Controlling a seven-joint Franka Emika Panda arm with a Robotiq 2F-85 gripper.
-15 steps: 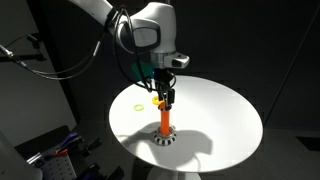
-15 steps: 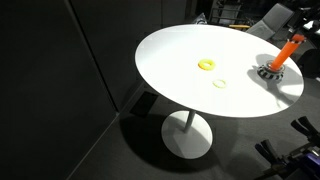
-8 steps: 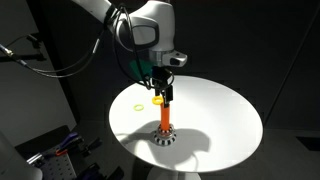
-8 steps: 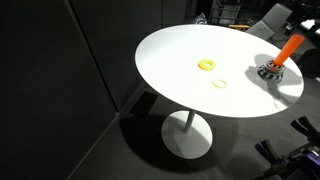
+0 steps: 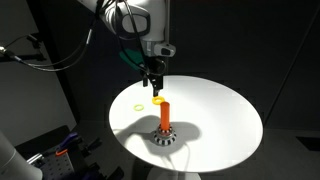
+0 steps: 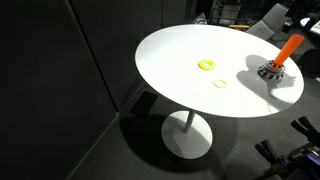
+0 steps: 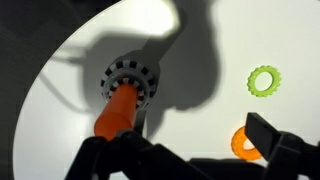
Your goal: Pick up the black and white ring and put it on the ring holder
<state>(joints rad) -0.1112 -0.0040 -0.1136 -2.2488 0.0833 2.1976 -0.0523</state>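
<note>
The ring holder is an upright orange peg near the table's front edge, also seen in an exterior view and in the wrist view. Black and white segments circle the foot of the peg. I cannot tell the black and white ring apart from the holder's patterned foot there. My gripper hangs above and slightly behind the peg, clear of it. In the wrist view the gripper is open, with nothing held between its dark fingers.
Two small yellow rings lie on the round white table behind the peg, also in the other exterior view. In the wrist view one looks green, one orange.
The gripper was down at the top of the peg; it has opened and lifted up and slightly back, away from the peg.
</note>
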